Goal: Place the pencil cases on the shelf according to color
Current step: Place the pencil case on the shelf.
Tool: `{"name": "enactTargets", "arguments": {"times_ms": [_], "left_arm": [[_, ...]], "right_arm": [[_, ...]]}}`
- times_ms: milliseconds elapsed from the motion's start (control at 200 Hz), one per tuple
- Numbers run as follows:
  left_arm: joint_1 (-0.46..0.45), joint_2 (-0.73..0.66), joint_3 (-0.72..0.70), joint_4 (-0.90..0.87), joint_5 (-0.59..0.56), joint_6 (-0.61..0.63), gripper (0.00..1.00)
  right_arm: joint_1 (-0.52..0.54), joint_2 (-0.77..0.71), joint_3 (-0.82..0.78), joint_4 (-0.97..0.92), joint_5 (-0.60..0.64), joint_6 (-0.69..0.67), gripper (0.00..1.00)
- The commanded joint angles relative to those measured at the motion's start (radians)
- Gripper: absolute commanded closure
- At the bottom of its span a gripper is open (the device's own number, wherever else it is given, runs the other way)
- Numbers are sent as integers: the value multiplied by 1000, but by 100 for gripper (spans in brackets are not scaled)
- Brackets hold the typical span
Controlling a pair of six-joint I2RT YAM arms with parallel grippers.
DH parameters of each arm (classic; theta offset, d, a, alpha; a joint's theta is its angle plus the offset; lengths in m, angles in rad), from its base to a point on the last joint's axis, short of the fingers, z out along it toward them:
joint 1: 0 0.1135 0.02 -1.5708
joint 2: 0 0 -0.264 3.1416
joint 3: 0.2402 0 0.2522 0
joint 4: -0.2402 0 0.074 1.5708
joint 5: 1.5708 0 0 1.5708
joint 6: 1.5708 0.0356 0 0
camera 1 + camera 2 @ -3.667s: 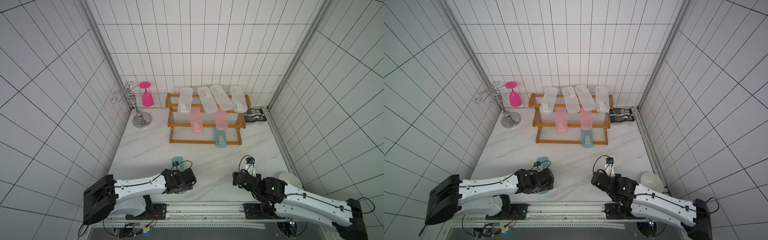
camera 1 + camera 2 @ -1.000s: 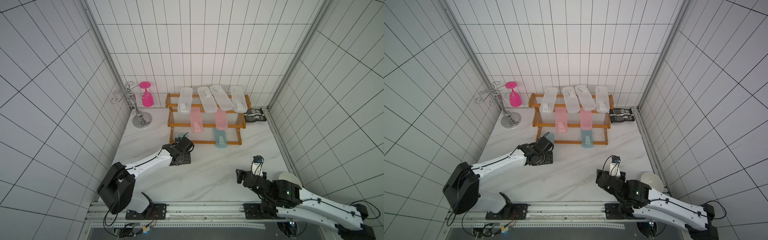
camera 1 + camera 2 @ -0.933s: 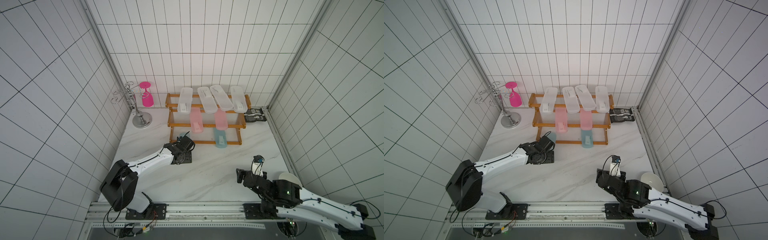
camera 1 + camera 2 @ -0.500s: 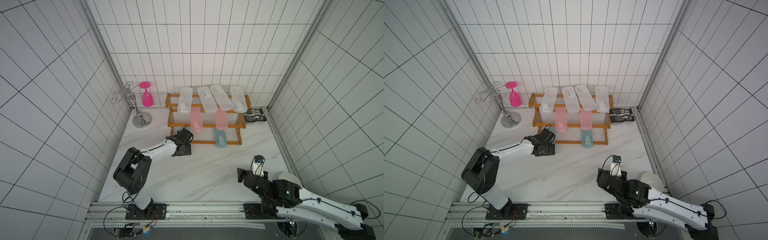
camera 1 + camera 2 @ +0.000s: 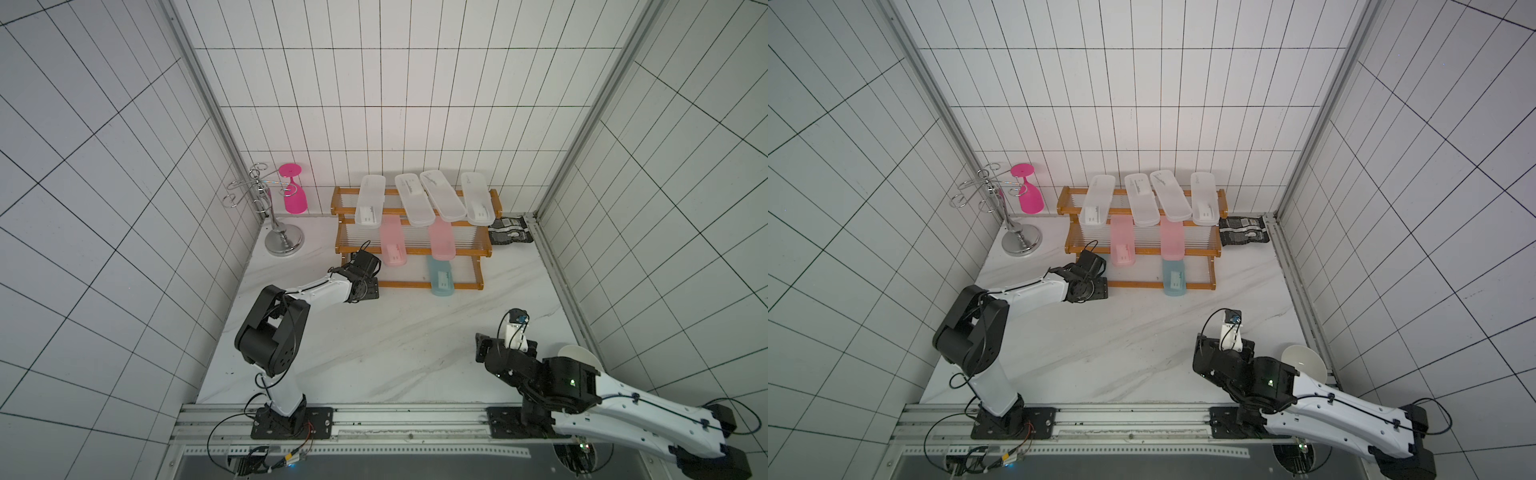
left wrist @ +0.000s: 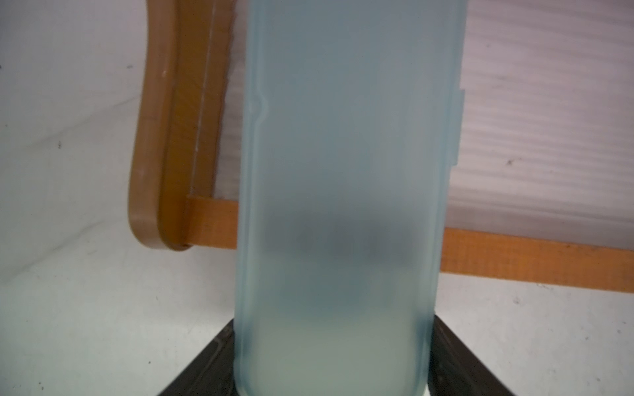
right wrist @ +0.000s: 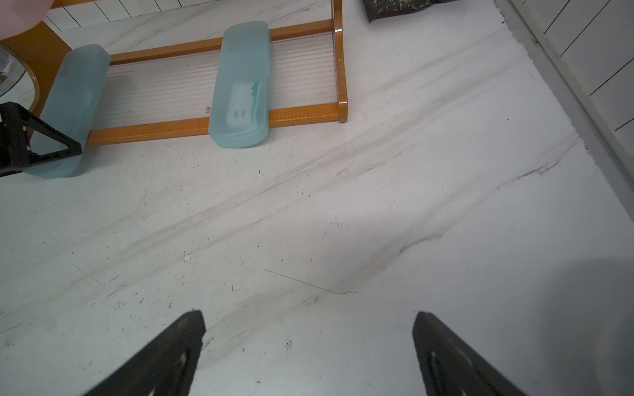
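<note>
Lying clamped between the left fingers (image 6: 459, 370), teal case (image 6: 343, 171) seemingly rests on shelf (image 6: 514, 257); right fingers (image 7: 164, 360) wide.

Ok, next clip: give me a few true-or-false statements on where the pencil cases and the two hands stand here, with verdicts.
1. The left hand is shut on a teal case over the bottom tier of the shelf. True.
2. The right hand grips a pink case. False: it is open and empty above the table.
3. Four clear-white cases lie on the top tier. True.
4. Both pink cases lie on the bottom tier. False: the pink cases lie on the middle tier.
5. A second teal case lies on the bottom tier, free of either hand. True.
</note>
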Motion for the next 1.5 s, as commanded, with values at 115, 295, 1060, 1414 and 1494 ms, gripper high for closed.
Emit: {"name": "enactTargets", "arguments": {"times_ms": [115,295,1060,1414,1494], "left_arm": [[2,15,34,87,-32,42,31],[9,45,44,101,-19,47,26],[-13,-634,-318,56,-64,41,2],[-24,-1192,-565,240,-281,65,2],[-8,-1219,-634,345,-397,97,2]], "right_arm": [[6,29,49,-27,38,7,1],[7,62,58,-16,34,13,1],[-5,129,119,63,30,-54,1],[-424,61,69,446,-239,-503,1],[-573,125,102,473,-241,-558,1]]}}
